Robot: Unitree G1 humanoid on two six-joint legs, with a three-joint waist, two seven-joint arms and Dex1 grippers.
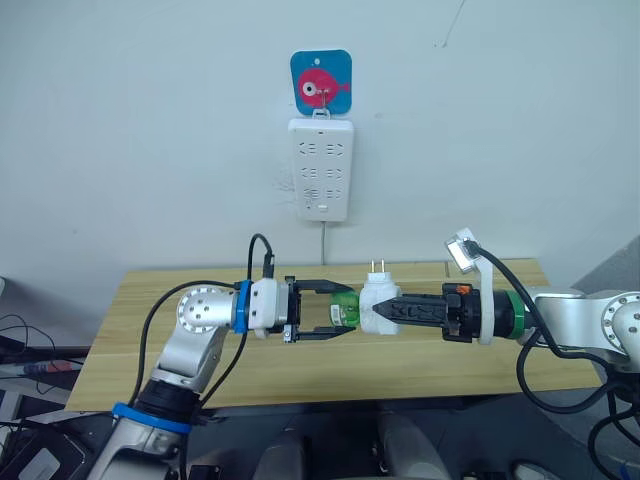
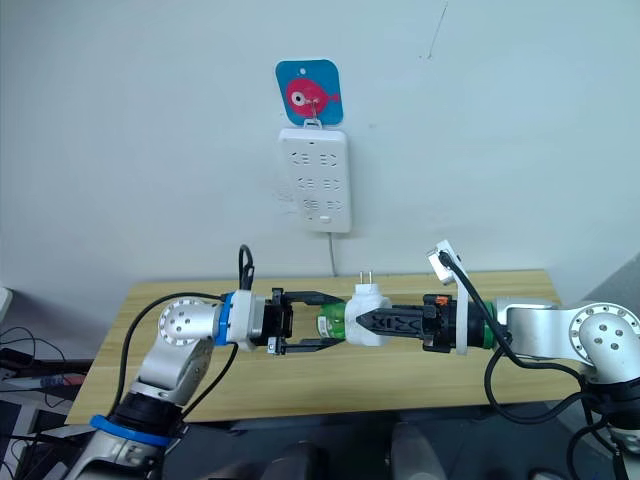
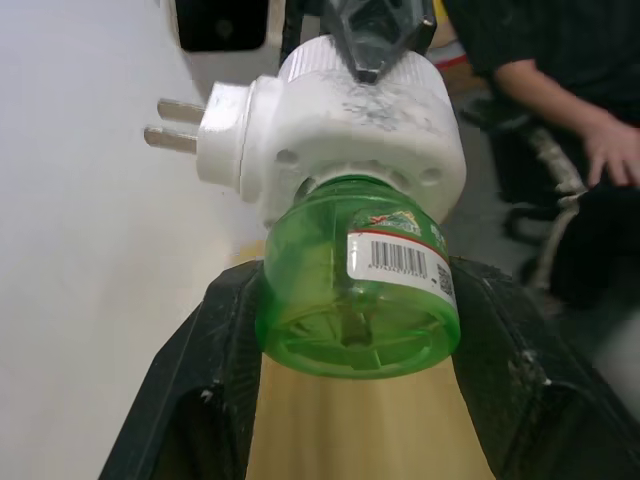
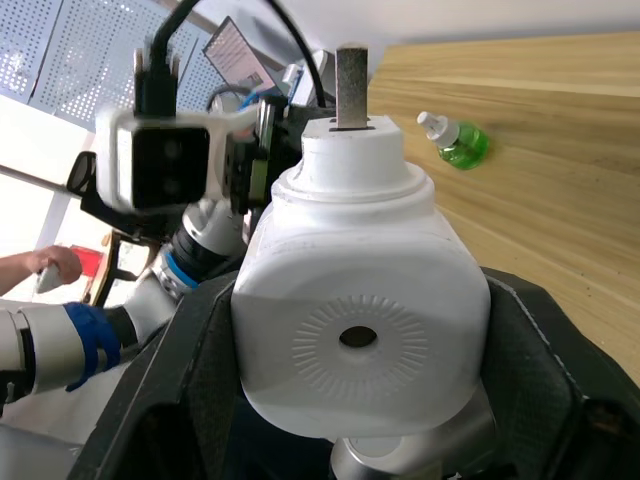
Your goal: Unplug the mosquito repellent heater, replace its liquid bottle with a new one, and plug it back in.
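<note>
Above the wooden surface [image 1: 300, 375], between the two arms, the heater [image 1: 377, 305] is hanging unplugged, prongs pointing up, well apart from the power strip [image 1: 321, 168] on the wall. Right pincer [image 1: 385, 312] is clenching the white body from the side, fingers bearing on opposite faces, vent facing its wrist camera; this is likely steadying the unit so the bottle can be turned against it.

Left pincer [image 1: 345, 313] is meeting it head-on. Its fingers [image 3: 215, 370] are flanking the green bottle [image 3: 355, 300], which is seated in the heater's underside with its barcode label showing. Fingers look spread, sitting just beside the bottle's walls; whether they are actually touching it, cannot tell. Judging it as most likely gripping.

A second green bottle [image 4: 452, 142], white-capped, is standing upright on the surface, off to the side, probably either the spare or the spent one.

Step in hand, by my reading: fitting or removing the bottle at the heater. Risk: the heater twisting in the right pincer's hold once torque is applied.

A person's hand [image 3: 612, 150] is resting in the background.
</note>
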